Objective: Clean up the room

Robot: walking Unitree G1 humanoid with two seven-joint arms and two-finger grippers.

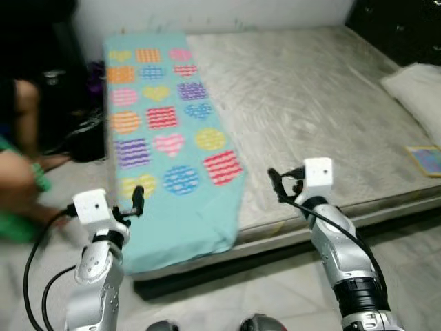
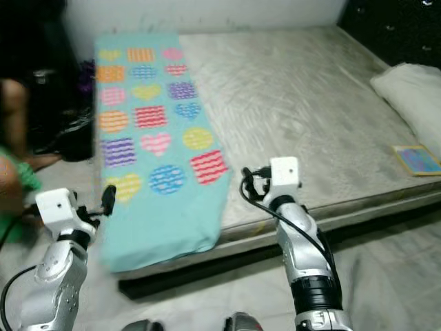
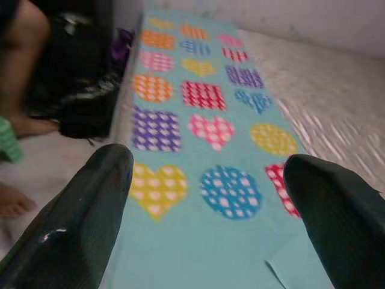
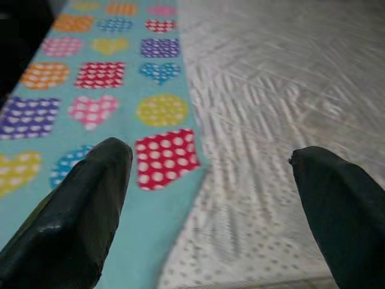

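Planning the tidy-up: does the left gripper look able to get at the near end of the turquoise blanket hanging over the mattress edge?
Probably yes. The left gripper, fingers open, hovers just before the turquoise blanket, with nothing between them. The person sits off to the robot's left, clear of the path.

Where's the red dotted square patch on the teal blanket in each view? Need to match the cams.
Left eye view: red patch near the blanket's right edge, above its overhang.
Right eye view: same patch, just left of the right gripper.
Left wrist view: partly cut off beside one finger.
Right wrist view: between the fingers, lower middle.
Shared landmark: the yellow dotted circle just beyond it.
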